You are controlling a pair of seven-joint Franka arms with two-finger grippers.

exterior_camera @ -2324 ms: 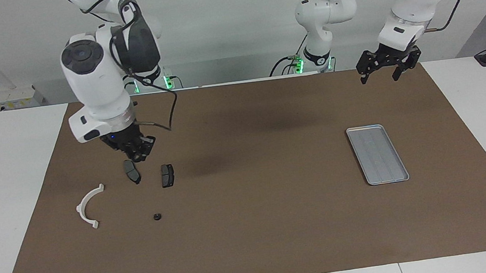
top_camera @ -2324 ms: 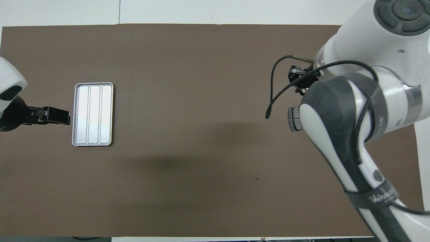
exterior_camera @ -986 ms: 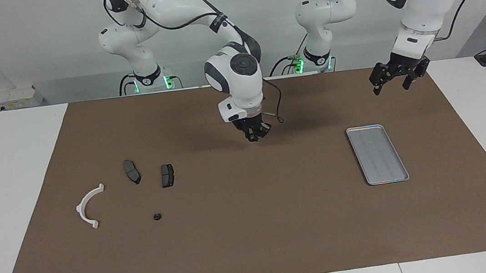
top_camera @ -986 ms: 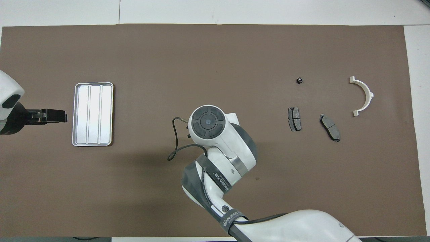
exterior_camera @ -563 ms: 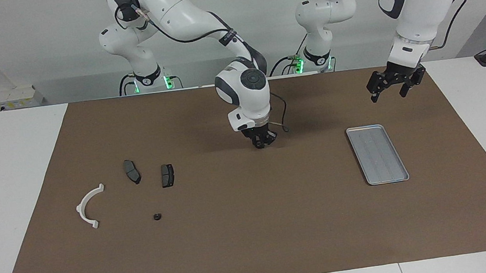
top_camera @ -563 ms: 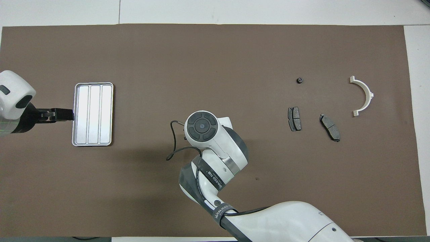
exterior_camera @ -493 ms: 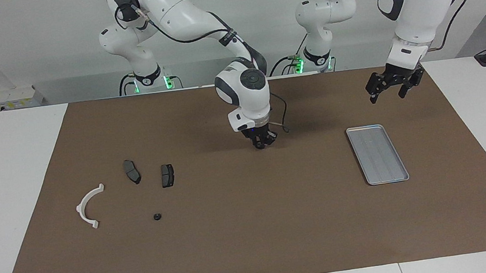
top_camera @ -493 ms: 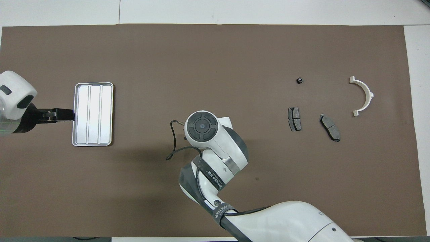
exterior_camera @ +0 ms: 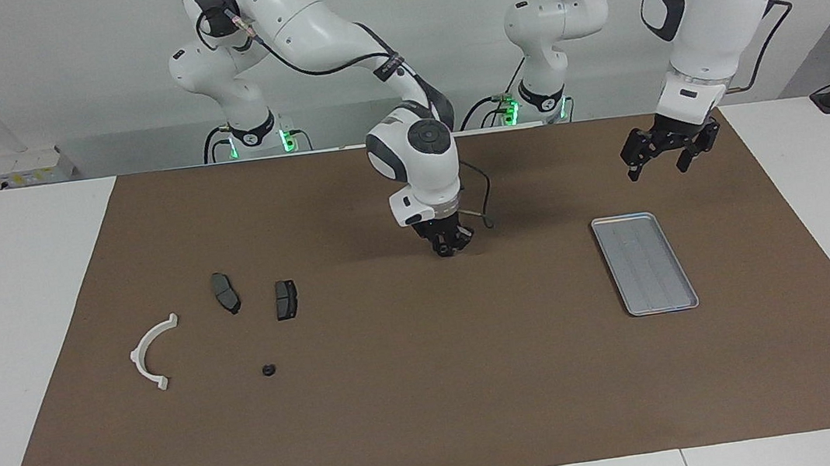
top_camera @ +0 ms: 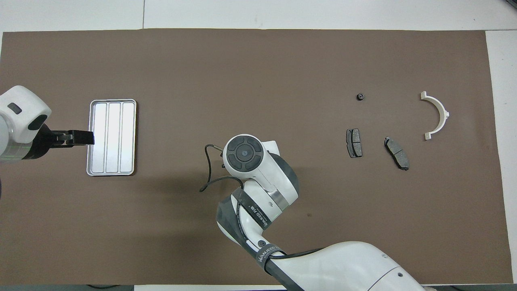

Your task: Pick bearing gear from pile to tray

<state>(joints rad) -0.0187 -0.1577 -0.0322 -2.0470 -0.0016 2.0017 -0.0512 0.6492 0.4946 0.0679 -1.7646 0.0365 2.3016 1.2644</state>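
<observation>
Presumably about to set its load down on the mat, right claw (exterior_camera: 448,249) hangs pinched shut over tabletop (exterior_camera: 434,403), contents unseen; left claw (exterior_camera: 663,159) waits open near silver-grey metal tray (exterior_camera: 645,263).

We see a brown mat (exterior_camera: 434,403) covering a white table (exterior_camera: 2,311), and a white wall (exterior_camera: 53,71) rising at its edge.

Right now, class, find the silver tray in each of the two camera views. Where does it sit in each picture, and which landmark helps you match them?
Facing view: the silver tray lies at the picture's right, at the left arm's end of the brown mat.
Overhead view: the silver tray lies at the picture's left.
Shared landmark: the left claw hangs by the tray in both views; overhead, its tip overlaps the tray's rim.
</observation>
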